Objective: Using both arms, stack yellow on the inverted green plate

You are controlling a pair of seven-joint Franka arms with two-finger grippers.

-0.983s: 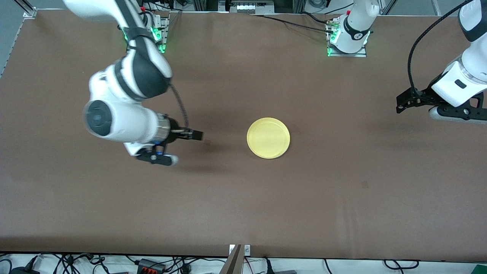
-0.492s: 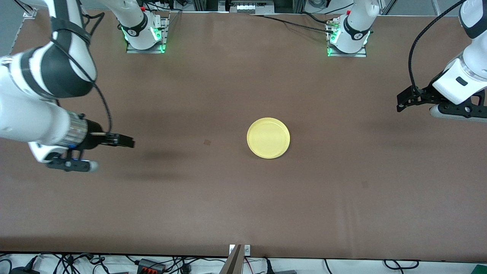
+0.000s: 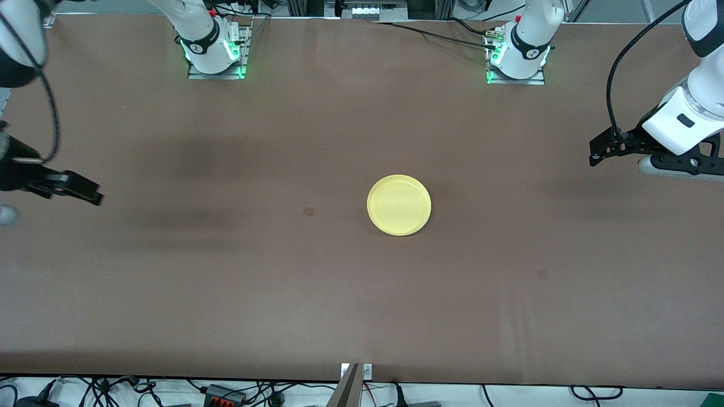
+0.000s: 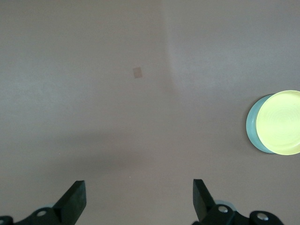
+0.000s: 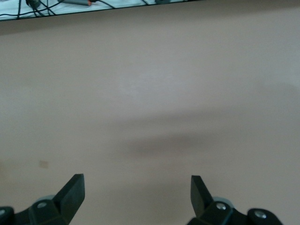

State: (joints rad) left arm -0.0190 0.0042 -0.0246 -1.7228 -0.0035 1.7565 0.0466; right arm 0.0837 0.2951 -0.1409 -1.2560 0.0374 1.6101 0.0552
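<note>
Right gripper (image 3: 68, 189): fingers apart, empty, over the right arm's end of the table.
Left gripper (image 3: 608, 151): spread wide, empty, waiting over its own end.
Yellow plate (image 3: 399, 204): mid-table, on the green plate (image 4: 251, 132), slightly offset.
Handling: probably light, stiff, slippery; pinch the low rim.

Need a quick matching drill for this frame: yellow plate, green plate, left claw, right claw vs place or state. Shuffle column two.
Column one:
1. yellow plate
2. green plate
3. left claw
4. right claw

Column two:
A. open, over the right arm's end of the table
B. lying on top
C. open, over the left arm's end
D. underneath, only an edge showing

Pairs: 1-B, 2-D, 3-C, 4-A
</note>
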